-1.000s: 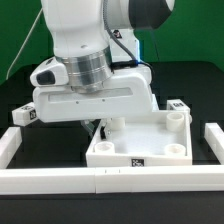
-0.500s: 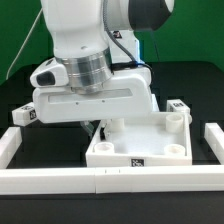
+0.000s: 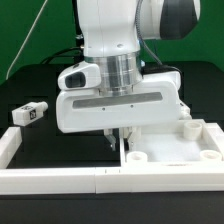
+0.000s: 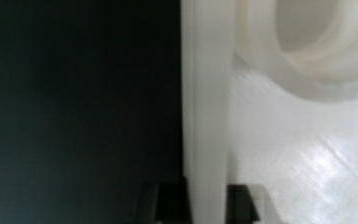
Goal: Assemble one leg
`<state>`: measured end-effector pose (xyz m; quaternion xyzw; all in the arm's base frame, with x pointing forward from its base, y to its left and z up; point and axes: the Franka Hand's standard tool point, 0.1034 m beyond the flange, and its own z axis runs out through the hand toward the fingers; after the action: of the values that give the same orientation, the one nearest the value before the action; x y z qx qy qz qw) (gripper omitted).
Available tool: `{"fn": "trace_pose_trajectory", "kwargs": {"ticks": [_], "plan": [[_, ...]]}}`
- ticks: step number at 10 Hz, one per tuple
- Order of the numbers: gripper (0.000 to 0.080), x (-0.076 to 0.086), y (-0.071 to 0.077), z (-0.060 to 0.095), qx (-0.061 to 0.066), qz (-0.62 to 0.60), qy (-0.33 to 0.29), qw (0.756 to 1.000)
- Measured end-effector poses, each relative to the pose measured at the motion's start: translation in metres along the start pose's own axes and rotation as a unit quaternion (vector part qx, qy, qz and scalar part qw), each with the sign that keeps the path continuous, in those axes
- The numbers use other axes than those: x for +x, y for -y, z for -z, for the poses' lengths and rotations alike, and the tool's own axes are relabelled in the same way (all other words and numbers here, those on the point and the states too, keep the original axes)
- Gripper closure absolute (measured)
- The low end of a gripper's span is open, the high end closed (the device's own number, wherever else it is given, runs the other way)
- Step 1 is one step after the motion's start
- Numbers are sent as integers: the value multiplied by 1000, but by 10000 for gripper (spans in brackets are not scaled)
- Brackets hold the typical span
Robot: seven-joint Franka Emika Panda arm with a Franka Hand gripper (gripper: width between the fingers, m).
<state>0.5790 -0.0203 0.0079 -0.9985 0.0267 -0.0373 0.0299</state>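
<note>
The white square tabletop [image 3: 172,148] lies in front at the exterior view's right, with round sockets in its corners. My gripper [image 3: 119,138] points down at its left rim. In the wrist view the gripper [image 4: 204,200] has its dark fingers [image 4: 165,202] on either side of the tabletop's thin white wall [image 4: 206,120], shut on it. A round socket [image 4: 318,50] shows beside the wall. A white leg [image 3: 30,114] with a marker tag lies on the black table at the exterior view's left, well apart from the gripper.
A white rail [image 3: 55,181] runs along the front edge, with a short rail [image 3: 8,143] at the left. The arm's big white body hides the table's middle and back. Green backdrop behind.
The arm has moved to the exterior view's right, and the tabletop has slid right with it. The leg at the left has stayed put.
</note>
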Motion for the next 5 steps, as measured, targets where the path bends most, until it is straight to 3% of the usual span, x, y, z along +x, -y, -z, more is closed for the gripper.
{"fn": "trace_pose_trajectory", "kwargs": {"ticks": [1, 2, 3, 4, 5], "plan": [[746, 0, -1, 0, -8, -5, 1, 1000], [746, 0, -1, 0, -8, -2, 1, 1000], [642, 0, -1, 0, -8, -2, 1, 1000], [642, 0, -1, 0, -8, -2, 1, 1000], [506, -1, -1, 0, -8, -2, 1, 1000]]}}
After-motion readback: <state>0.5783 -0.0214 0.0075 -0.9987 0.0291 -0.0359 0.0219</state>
